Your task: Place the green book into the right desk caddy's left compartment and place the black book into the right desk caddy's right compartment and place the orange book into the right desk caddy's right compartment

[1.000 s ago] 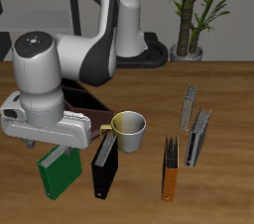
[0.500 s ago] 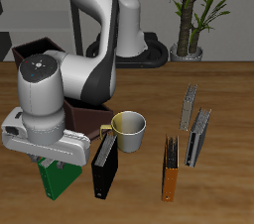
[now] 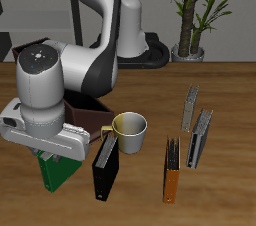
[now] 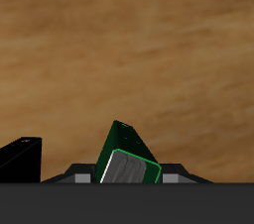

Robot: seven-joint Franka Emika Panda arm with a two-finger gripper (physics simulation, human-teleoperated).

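While the white robot arm leans low over the near part of the wooden desk (image 3: 225, 100), its claw (image 3: 55, 154) sits right over the small dark green hardback book (image 3: 60, 169), and the wrist view shows the green book (image 4: 123, 153) rising up between the finger housings; the fingers themselves appear to be already pressing on the covers. In the exterior view the book appears to be held slightly off the desk, just in front of the long dark maroon-brown open-topped caddy (image 3: 92, 118), whose compartments are mostly hidden behind the arm. As a rigid hardback it should handle as a stiff, fairly light block that neither bends nor crushes, though its smooth covers look slippery, so a pinch across the two flat covers near the upper edge, close to the middle of its length, seems the safest hold; gripping off-centre would likely let it swing in the claw. Close beside it stands the small black hardback book (image 3: 104, 171), leaning a little, which also shows in the wrist view (image 4: 20, 161), so a lift should go straight up to avoid knocking it. A pale yellow-green mug (image 3: 129, 130) stands just behind the black book, and the slim orange book (image 3: 172, 173) stands well apart, next to two slim grey books (image 3: 196, 124).
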